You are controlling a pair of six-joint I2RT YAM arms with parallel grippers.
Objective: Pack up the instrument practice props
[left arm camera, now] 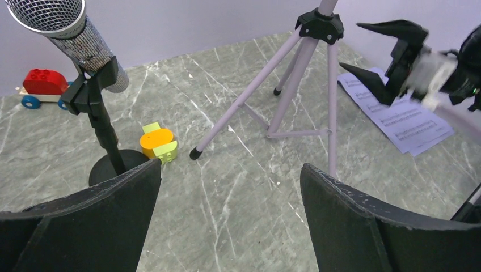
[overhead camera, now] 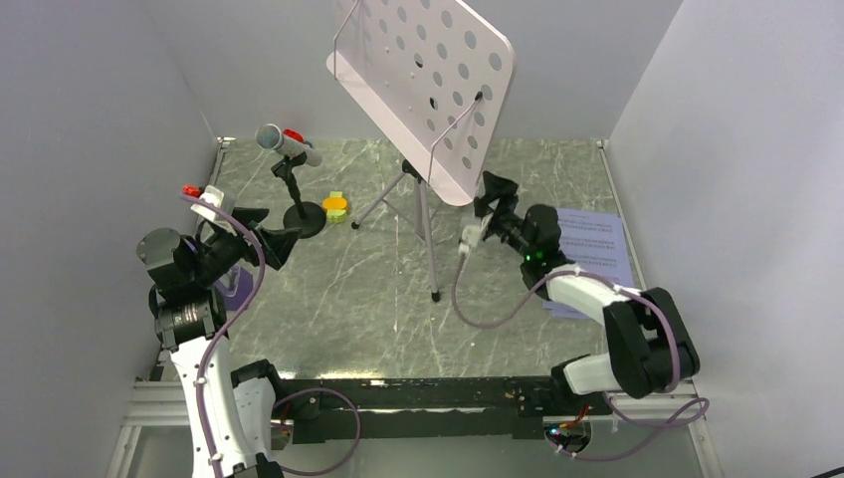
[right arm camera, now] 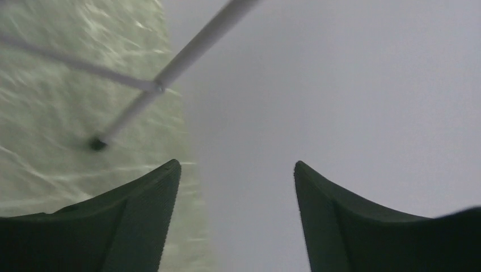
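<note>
The pale perforated music stand (overhead camera: 423, 80) stands on tripod legs (overhead camera: 423, 214) at the back middle; the legs also show in the left wrist view (left arm camera: 300, 73). Pale purple sheet-music pages (overhead camera: 597, 249) lie flat at the right and show in the left wrist view (left arm camera: 405, 119). The silver microphone (overhead camera: 287, 144) sits on its black round-base stand (overhead camera: 306, 219). The orange-and-yellow-green block (overhead camera: 335, 207) lies beside that base (left arm camera: 157, 143). A purple object (overhead camera: 237, 284), probably the metronome, is mostly hidden under my left arm. My left gripper (overhead camera: 271, 231) is open and empty near the mic base. My right gripper (overhead camera: 490, 199) is open and empty beside the stand's lower right edge.
A red toy car (overhead camera: 293, 134) stands at the back left behind the microphone (left arm camera: 42, 85). A small red-topped item (overhead camera: 191, 190) sits at the left edge. Grey walls enclose the table on three sides. The right wrist view shows one tripod leg (right arm camera: 142, 102) and wall.
</note>
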